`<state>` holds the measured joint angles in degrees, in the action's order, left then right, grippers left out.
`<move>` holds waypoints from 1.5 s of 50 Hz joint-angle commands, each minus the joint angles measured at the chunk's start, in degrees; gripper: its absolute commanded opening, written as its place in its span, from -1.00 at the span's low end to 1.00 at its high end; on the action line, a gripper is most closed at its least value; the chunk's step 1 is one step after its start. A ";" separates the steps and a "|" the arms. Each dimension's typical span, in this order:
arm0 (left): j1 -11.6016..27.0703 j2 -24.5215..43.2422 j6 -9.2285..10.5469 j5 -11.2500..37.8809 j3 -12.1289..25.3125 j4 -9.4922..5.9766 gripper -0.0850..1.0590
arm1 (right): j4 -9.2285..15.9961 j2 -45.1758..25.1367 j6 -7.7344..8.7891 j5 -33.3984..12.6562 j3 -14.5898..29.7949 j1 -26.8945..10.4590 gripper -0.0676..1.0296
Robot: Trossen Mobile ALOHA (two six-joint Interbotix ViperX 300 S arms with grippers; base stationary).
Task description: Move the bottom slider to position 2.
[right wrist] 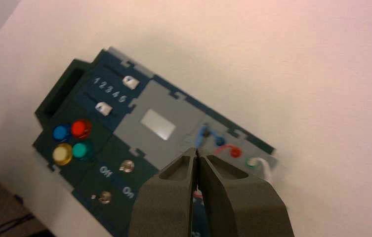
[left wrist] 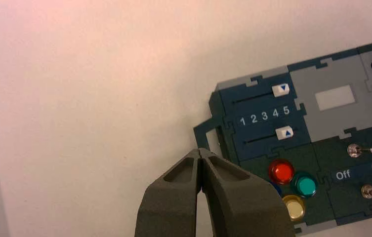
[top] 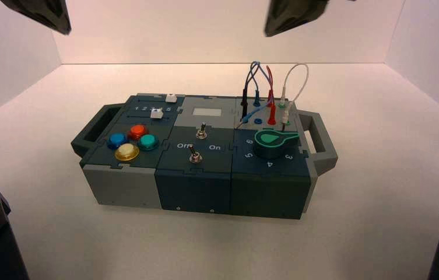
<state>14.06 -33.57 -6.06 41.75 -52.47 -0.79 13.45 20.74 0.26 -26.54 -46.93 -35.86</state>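
"Where's the bottom slider (left wrist: 284,133)?"

"On the box's (top: 196,192) left part, in the slot nearer the coloured buttons (left wrist: 281,171), level with the 4. Position 2 (left wrist: 254,119) is farther toward the left handle (left wrist: 207,132)."

"And the grippers?"

"Left gripper (left wrist: 199,150) hangs above the box's left edge side, fingers fully together, empty. Right gripper (right wrist: 197,150) is raised toward the wires (right wrist: 209,136), also completely closed, holding nothing."
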 commanded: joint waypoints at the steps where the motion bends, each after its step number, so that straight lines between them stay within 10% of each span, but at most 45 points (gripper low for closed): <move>1: 0.18 0.44 0.26 -0.18 1.14 -0.35 -0.91 | 1.76 -0.97 -0.35 -0.18 3.25 -2.11 -0.92; 25: -3.60 0.97 3.43 -0.09 0.35 -0.35 -0.91 | 8.44 -14.24 -0.53 -0.70 10.81 -8.35 -0.92; 75: -4.92 1.58 3.69 -0.18 0.35 -0.97 -0.91 | 22.59 -31.29 0.26 0.97 18.81 -10.46 -0.92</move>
<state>9.49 -31.73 -2.37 41.84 -52.82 -1.58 35.42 -10.55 0.44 -26.10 -30.32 -46.14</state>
